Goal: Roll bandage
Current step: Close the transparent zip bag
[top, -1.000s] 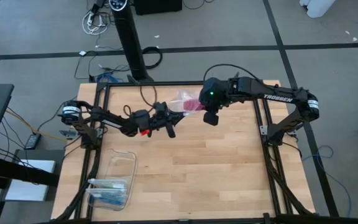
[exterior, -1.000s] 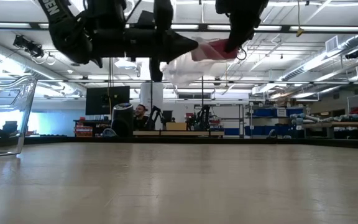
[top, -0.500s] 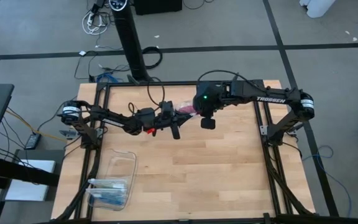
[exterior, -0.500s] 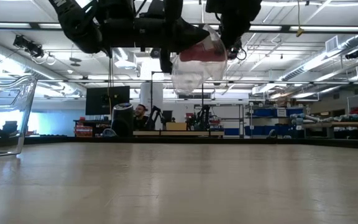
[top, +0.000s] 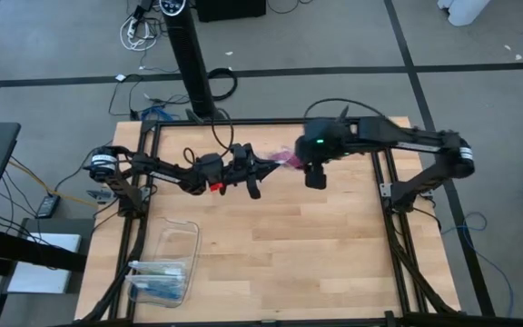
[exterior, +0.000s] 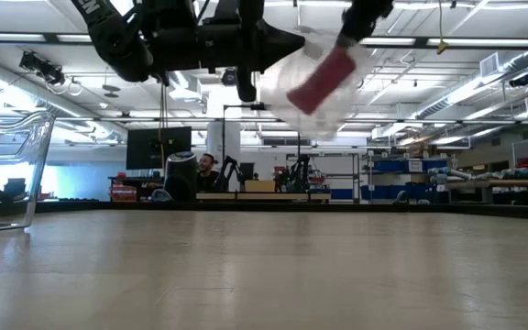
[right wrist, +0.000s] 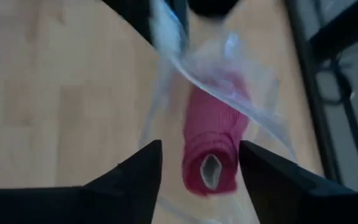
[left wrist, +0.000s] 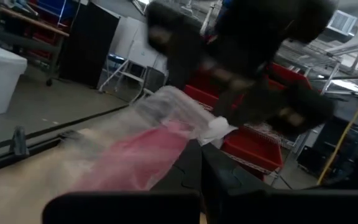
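The magenta-pink bandage is a small roll inside a clear plastic bag, high above the table near its far edge. In the low view the bandage slants. My left gripper is shut on the bag from the left. My right gripper is open, one finger on either side of the roll's end with a gap at each. Whether those fingers touch the bag I cannot tell. The high view shows my right gripper just right of the bag. My left gripper pinches the clear bag's edge between its two shut fingers, coming about level from the table's left. The bag is lifted clear of the table and reaches from the fingers toward the right gripper, with the bandage slanting inside it.
A clear plastic box with blue contents stands at the table's near left, also at the left of the low view. Black frame rails run along the table's sides. Bare wood lies under and in front of both arms.
My right gripper went toward the table's left edge, then drew back toward its right edge. My left gripper moved a little to the right with the bag. The bandage in the bag has tipped from about level to slanting, its right end higher.
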